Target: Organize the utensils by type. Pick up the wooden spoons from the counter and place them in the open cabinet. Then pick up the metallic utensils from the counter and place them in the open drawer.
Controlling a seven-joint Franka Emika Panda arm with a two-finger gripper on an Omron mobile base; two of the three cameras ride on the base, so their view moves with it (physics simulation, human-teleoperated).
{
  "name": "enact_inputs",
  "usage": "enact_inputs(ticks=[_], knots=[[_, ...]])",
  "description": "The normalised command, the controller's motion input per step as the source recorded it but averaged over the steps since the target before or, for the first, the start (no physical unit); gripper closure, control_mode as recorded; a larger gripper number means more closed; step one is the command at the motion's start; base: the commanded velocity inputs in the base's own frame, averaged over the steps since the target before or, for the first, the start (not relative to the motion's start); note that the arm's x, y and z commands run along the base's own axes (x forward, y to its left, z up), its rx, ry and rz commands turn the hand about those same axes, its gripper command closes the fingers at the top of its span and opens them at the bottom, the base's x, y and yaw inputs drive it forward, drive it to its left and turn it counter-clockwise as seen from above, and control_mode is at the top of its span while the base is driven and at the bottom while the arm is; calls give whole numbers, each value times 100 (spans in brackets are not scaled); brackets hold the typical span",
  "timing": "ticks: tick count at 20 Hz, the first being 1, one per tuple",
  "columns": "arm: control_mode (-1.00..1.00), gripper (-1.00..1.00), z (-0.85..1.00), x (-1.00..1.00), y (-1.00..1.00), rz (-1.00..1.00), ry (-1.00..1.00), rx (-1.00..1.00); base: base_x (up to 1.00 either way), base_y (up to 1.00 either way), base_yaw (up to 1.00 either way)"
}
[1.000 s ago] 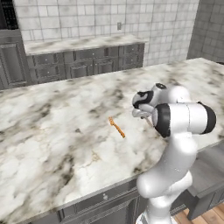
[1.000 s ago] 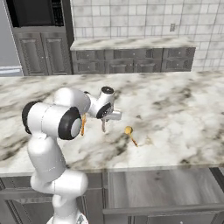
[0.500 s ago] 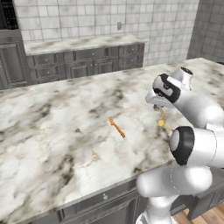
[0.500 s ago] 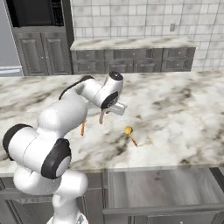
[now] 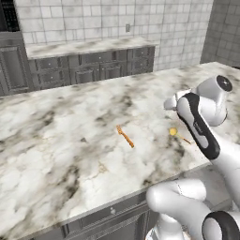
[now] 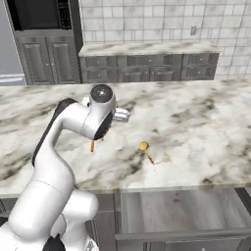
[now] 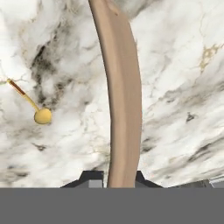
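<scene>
Pale tan wood is running up the centre of the hand view, a wooden spoon (image 7: 124,96) the tool (image 7: 117,177) is gripping above the surface (image 7: 175,65), while two thin utensils (image 5: 125,136) are waiting mid-frame, undelivered.

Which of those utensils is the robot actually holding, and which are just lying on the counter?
The pale wooden spoon, pinched between the fingers. The round-headed yellow utensil and the thin orange one lie loose on the marble counter.
</scene>
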Motion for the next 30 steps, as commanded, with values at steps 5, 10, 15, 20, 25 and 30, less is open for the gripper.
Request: enact_inputs(ticks=[5, 10, 15, 20, 25, 30], knots=[[-100, 100, 73, -89, 60, 1, -20, -15, 0, 0, 0], [-100, 100, 16, -8, 41, 3, 6, -26, 0, 0, 0], [-100, 100, 0, 0, 0, 11, 0, -12, 0, 0, 0], [-100, 100, 0, 0, 0, 7, -2, -8, 0, 0, 0], [100, 100, 0, 0, 0, 2, -1, -1, -34, 0, 22], [100, 100, 0, 0, 0, 0, 0, 0, -70, 25, 32]])
